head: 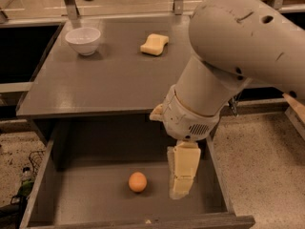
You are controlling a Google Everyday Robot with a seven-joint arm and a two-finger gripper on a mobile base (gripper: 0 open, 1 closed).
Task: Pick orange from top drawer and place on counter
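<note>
Pincer (180,191) hangs inside open top drawer (90,202), just right of orange (137,182), not touching; pincer apart; white bowl (83,40), sponge (154,44) on worktop (109,82), far side.

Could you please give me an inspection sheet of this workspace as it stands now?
Surface: grey counter, carrying a bowl and a sponge.
Job's things: orange lies on the bottom of the open drawer, not gripped.
Clutter: white bowl and yellow sponge at the counter's back.
Gripper: gripper hangs inside the drawer, right of the orange and apart from it.
Cables: nothing seen.
Surroundings: speckled floor; black basin left of the counter.
</note>
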